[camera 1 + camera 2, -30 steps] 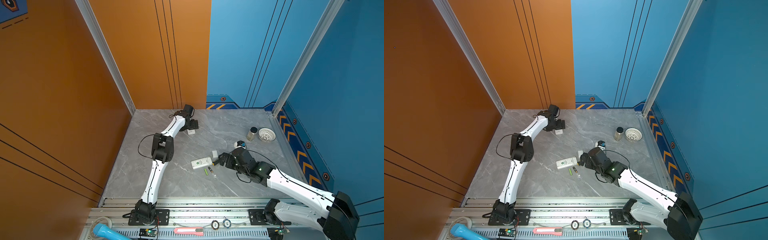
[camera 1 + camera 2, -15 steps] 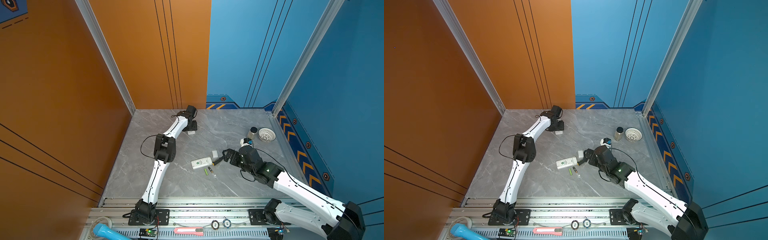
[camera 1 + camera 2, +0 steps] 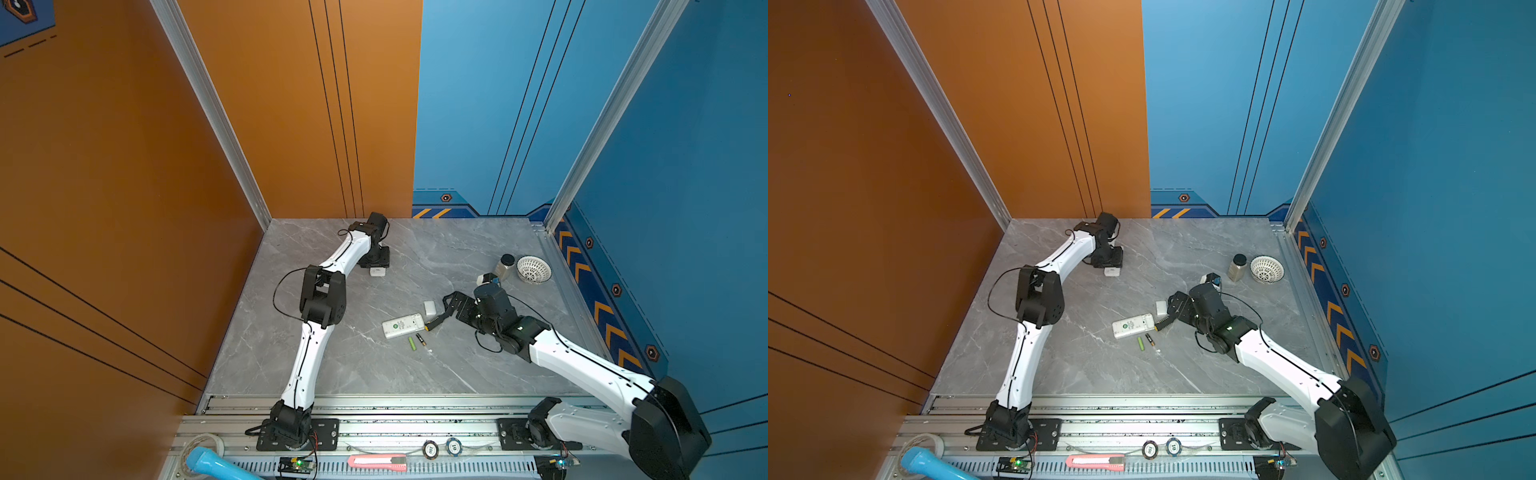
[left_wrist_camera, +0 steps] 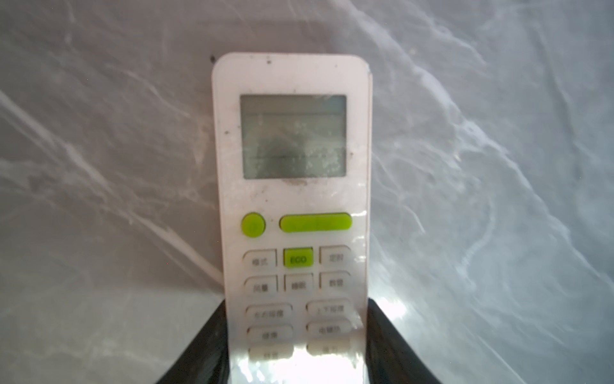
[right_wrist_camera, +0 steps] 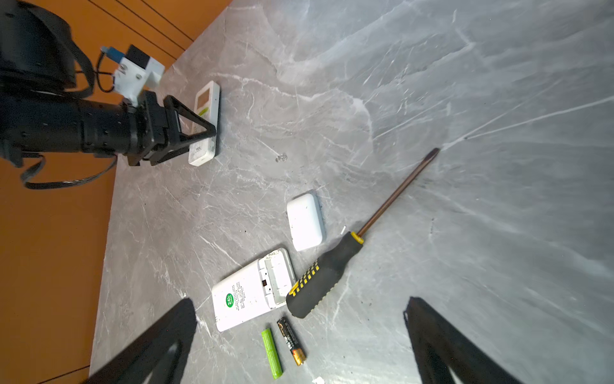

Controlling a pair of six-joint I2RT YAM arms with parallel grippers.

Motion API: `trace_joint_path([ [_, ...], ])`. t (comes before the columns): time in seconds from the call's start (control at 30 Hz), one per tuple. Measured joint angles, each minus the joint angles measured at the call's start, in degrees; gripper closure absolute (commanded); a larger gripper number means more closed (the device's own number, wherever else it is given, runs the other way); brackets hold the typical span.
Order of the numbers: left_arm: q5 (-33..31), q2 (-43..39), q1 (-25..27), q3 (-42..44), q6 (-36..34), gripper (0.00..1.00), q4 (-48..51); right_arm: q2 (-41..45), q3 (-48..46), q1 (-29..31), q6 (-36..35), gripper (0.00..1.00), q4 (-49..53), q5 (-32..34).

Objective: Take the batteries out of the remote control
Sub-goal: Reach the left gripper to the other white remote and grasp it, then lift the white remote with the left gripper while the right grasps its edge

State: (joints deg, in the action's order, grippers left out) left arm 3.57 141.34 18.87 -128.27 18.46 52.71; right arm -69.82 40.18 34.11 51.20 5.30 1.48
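While the left gripper (image 4: 297,304) pinches a face-up remote (image 4: 292,133) near the orange wall (image 3: 299,124), the right gripper (image 5: 299,301) hangs spread near a lime-green battery (image 5: 271,353) and a black battery (image 5: 290,340) lying on the grey marble tabletop (image 3: 374,365) beside the opened remote (image 5: 246,296)

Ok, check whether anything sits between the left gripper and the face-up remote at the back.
Nothing visible does. The left gripper straddles the button end of the face-up remote, fingers against both long edges. It lies flat on the table, buttons up, so its back is hidden.
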Motion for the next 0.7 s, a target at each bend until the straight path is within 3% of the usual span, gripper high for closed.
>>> trace_joint_path([
  [0.17,7.96,-10.1,-0.5,9.01,3.87,0.58,-6.27,-6.99,3.63,1.77,-1.44,0.02,-8.33,-3.52],
  [0.43,19.04,-23.98,-1.25,22.84,18.62,0.62,-20.24,-18.16,10.8,5.16,-5.38,0.1,-22.73,-5.81],
  [0.7,21.18,-29.51,0.22,31.85,29.07,0.63,-24.96,-26.43,17.7,5.27,-6.95,0.19,-28.63,-6.4],
])
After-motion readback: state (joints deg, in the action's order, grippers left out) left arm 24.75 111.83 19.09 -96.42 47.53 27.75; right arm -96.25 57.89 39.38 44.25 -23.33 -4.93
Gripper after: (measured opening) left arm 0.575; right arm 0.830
